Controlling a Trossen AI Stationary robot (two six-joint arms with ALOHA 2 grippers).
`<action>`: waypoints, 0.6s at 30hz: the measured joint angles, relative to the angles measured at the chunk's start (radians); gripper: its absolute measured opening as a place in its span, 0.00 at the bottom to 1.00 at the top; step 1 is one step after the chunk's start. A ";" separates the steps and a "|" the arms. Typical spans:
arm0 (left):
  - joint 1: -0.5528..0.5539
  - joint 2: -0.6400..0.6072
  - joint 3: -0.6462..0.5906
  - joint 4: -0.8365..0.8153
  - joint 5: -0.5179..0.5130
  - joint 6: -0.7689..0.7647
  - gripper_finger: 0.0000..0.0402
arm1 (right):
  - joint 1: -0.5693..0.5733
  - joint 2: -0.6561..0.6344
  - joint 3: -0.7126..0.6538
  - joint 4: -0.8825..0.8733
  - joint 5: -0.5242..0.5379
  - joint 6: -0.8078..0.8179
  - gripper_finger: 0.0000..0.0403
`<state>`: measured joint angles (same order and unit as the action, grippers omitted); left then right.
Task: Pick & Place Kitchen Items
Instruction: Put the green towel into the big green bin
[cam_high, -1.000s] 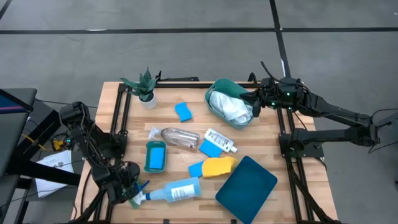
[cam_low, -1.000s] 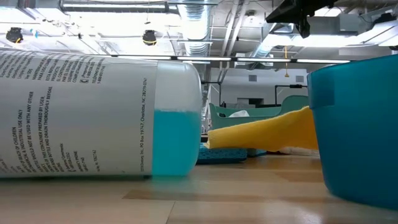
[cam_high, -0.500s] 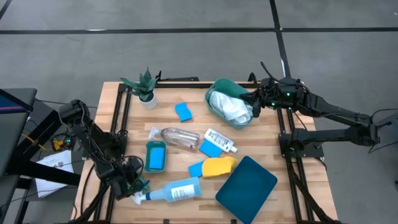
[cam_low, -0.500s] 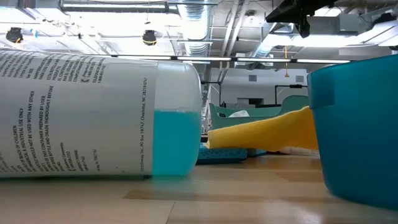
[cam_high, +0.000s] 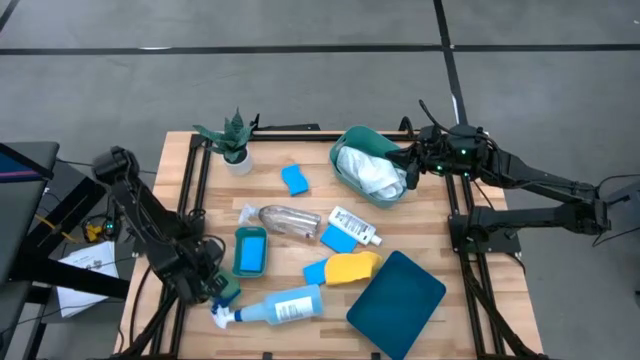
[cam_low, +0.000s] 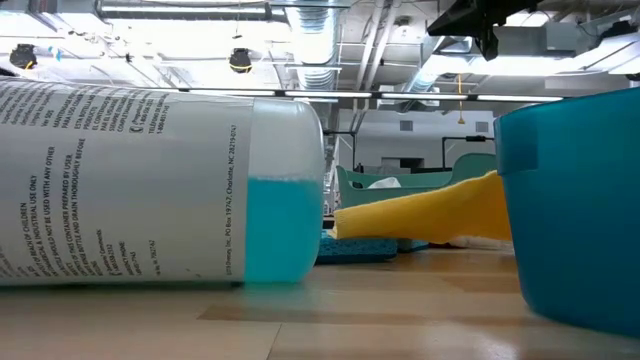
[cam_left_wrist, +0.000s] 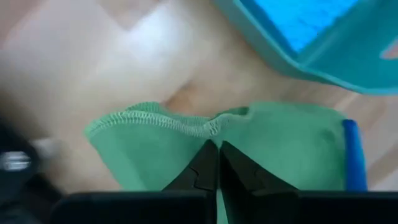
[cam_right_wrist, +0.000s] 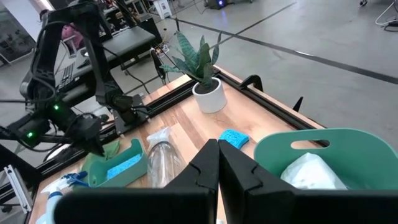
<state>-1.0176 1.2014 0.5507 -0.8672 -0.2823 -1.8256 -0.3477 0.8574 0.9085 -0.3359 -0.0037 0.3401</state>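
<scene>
We've the left gripper (cam_left_wrist: 217, 163) pinched shut on the green cloth (cam_left_wrist: 273, 146) nr the spray bottle (cam_high: 283, 306); next, lay it down there & open. Right gripper (cam_right_wrist: 217, 163) shut, empty, waiting by the tub.

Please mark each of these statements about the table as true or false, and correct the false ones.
1. The left gripper is shut on the green cloth. True.
2. The spray bottle stands upright. False: it lies on its side.
3. The white cloth lies in the teal tub. True.
4. The right gripper holds a blue sponge. False: it is shut, holding nothing, beside the teal tub.
5. The potted plant lies tipped over. False: it stands upright.
</scene>
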 joint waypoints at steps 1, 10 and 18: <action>0.000 -0.020 0.000 -0.020 -0.001 -0.012 0.00 | 0.000 0.000 0.000 0.000 0.000 0.000 0.00; -0.001 -0.121 0.002 -0.121 -0.006 -0.038 0.00 | 0.000 0.000 0.000 0.000 -0.023 0.000 0.00; 0.092 -0.006 0.003 -0.115 0.059 -0.038 0.00 | 0.000 0.000 0.000 0.000 -0.023 -0.008 0.00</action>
<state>-0.9254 1.1954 0.5533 -0.9824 -0.2234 -1.8641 -0.3473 0.8571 0.9085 -0.3359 -0.0264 0.3325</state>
